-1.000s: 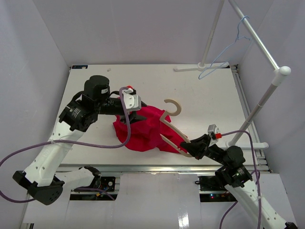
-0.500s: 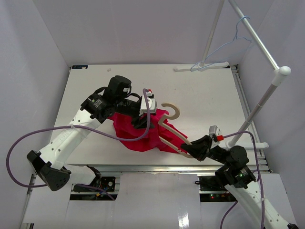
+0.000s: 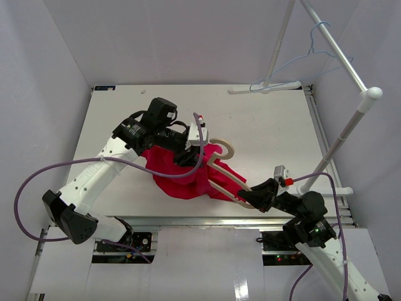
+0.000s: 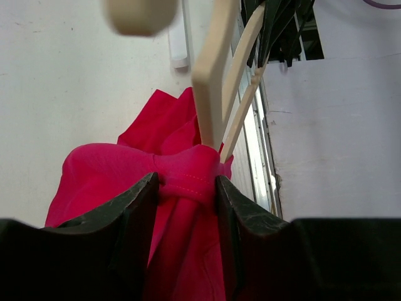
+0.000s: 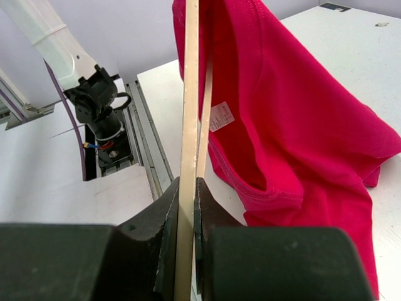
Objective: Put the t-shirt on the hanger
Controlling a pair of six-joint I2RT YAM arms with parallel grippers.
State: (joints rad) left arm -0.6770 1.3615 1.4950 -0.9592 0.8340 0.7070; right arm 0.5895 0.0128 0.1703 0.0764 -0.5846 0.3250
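The red t-shirt [image 3: 185, 174] lies bunched near the table's front, partly over the tan wooden hanger [image 3: 223, 180]. The hanger's hook [image 3: 224, 145] sticks out past the cloth. My left gripper [image 3: 192, 154] is shut on a fold of the t-shirt [image 4: 188, 182] right beside the hanger's neck [image 4: 210, 88]. My right gripper [image 3: 254, 193] is shut on the hanger's arm end [image 5: 187, 207]. In the right wrist view the t-shirt [image 5: 294, 138] hangs off the hanger, its white tag [image 5: 220, 116] showing.
A white garment rack [image 3: 341, 59] stands at the right with a thin light-blue wire hanger [image 3: 299, 63] on it. The rack's feet [image 3: 266, 89] lie on the table's far right. The table's front rail [image 3: 219, 219] runs in front of the shirt.
My left gripper moved down and closed on the t-shirt beside the hanger's neck. The right gripper kept hold of the hanger, almost still.
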